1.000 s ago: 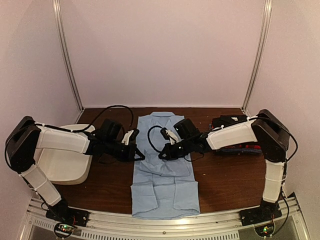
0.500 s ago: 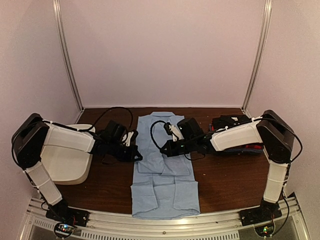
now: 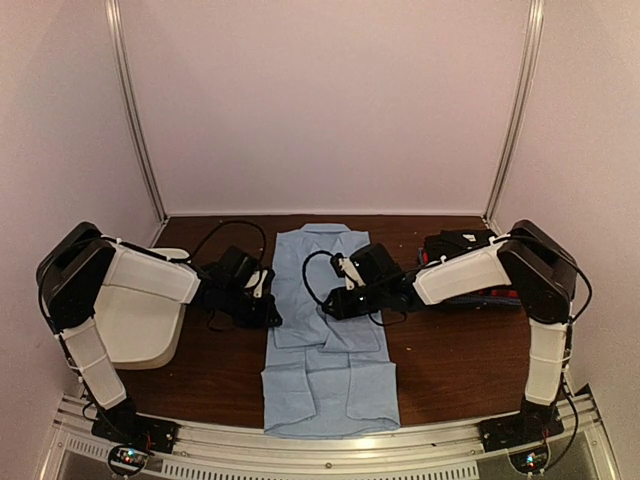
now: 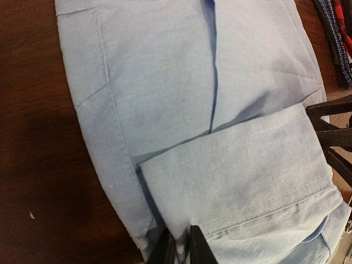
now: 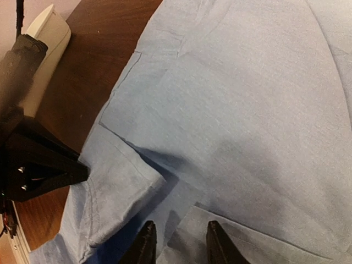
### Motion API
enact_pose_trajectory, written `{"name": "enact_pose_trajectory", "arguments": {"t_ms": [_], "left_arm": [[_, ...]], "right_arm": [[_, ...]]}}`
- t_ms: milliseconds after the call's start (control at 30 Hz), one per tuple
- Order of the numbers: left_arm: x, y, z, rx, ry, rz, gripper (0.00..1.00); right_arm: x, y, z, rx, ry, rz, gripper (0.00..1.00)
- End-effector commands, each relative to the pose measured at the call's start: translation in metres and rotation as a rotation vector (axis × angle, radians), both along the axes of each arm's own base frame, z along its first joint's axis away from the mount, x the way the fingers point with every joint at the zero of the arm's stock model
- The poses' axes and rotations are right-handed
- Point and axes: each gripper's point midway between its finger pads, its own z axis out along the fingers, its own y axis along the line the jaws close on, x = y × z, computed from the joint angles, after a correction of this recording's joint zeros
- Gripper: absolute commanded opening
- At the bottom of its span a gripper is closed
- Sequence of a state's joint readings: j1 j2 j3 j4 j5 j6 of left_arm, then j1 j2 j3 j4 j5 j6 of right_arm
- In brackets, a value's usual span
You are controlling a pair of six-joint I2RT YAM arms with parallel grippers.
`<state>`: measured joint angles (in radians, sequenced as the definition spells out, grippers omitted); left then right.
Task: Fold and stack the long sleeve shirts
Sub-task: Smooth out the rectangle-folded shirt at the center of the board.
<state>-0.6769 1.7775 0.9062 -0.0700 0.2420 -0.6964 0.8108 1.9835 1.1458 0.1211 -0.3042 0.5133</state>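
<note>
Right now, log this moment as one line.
light blue shirt: sleeves folded in | left end effector: fingers near together at left edge, grasp unclear | right end effector: open above shirt middle

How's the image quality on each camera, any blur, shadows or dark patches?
Top external: dim and soft, dark brown wooden table murky around the light blue collared cloth shirt. Left wrist: weave sharp, left claw blurred at the bottom edge. Right wrist: grainy, a soft shadow on the shirt above the right claw.

Dim warm light, grainy wrist views, soft shadows under the light blue shirt (image 4: 247, 165) folds.
</note>
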Motion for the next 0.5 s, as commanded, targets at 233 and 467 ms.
{"name": "enact_pose_trajectory", "arguments": {"t_ms": [233,467], "left_arm": [[0.009,0.002,0.035,-0.006,-0.058,0.03,0.31],[0.007,-0.002,0.047,-0.037,-0.058,0.015,0.32]], "right_arm": [[0.006,-0.014,0.071,-0.016,-0.119,-0.034,0.3],[-0.025,0.03,0.068,0.024,-0.082,0.124,0.21]]}}
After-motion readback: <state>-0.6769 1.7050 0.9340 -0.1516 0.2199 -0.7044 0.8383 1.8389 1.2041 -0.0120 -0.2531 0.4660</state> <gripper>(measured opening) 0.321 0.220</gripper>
